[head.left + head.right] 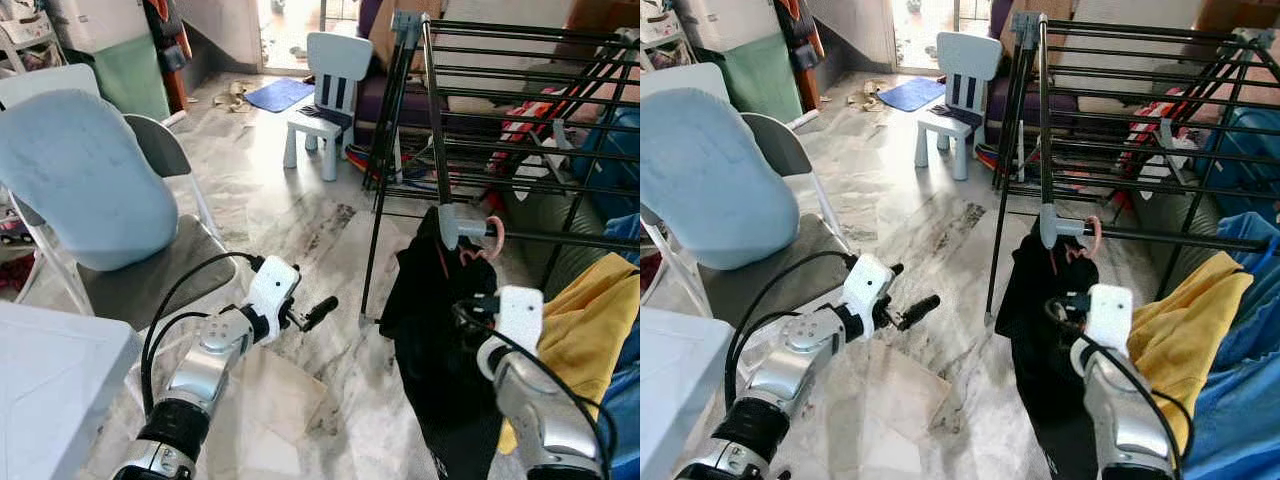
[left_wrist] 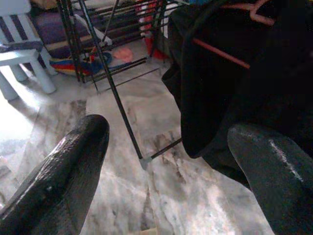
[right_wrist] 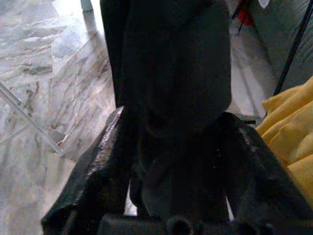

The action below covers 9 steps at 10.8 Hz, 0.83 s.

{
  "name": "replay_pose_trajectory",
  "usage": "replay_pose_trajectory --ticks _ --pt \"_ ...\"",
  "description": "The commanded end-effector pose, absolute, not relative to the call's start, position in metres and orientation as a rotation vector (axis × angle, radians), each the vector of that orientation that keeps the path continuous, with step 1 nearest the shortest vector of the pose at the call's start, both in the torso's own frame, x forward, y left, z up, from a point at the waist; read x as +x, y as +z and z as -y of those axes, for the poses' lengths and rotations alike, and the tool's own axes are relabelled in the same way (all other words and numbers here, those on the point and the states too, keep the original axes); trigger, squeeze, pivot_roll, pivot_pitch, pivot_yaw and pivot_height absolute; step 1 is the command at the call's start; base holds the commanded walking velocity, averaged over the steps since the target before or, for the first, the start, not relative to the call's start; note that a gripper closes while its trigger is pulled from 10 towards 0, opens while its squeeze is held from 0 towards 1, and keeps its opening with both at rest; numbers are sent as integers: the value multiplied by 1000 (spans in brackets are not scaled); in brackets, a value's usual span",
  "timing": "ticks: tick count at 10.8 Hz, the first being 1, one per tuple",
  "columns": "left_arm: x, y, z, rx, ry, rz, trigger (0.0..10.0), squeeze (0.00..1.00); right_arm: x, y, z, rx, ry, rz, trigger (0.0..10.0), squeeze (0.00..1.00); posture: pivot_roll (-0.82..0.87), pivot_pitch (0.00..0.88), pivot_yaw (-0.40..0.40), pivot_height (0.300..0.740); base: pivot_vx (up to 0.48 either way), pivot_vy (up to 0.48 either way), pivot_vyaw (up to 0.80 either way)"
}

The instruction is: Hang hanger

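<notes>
The pink hanger [image 1: 487,238] sits at the middle right of the frame, its hook around a bar of the black drying rack [image 1: 500,110]. A black garment [image 1: 440,340] hangs on it, down toward the marble floor [image 1: 290,200].

The right end effector [image 3: 171,161] is at the lower right of the frame, its fingers open around the black garment. The left end effector [image 1: 318,313] floats low in the middle of the frame, well apart from the rack, with its fingers released and nothing between them.

To do this step well, I think the right arm should make sure the hook sits all the way over the bar. Then it should back away slowly and not tug the cloth, so the hanger does not slip off.

I count one pink hanger, one black garment, one rack, one yellow cloth [image 1: 590,320] beside the rack, one small white chair [image 1: 325,95] in the upper middle, and one grey chair [image 1: 150,260] with a blue cushion [image 1: 85,180] at the left.
</notes>
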State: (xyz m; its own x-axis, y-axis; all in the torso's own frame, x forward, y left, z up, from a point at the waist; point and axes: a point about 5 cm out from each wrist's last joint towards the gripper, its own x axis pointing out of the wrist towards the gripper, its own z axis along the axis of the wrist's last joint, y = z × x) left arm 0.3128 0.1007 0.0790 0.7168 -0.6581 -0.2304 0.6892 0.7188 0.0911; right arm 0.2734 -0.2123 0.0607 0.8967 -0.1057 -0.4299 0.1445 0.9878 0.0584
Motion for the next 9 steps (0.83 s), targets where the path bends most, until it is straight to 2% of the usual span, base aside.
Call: replay_pose_trajectory --ticks 1,9 --pt "313 82 -100 193 -755 -181 10000 0 275 60 209 112 -121 -440 0 0 16 0 -29 740 0 0 0" --pt "312 83 -94 222 -774 -173 10000 0 271 52 206 95 -137 -453 0 0 6 0 -30 740 0 0 0"
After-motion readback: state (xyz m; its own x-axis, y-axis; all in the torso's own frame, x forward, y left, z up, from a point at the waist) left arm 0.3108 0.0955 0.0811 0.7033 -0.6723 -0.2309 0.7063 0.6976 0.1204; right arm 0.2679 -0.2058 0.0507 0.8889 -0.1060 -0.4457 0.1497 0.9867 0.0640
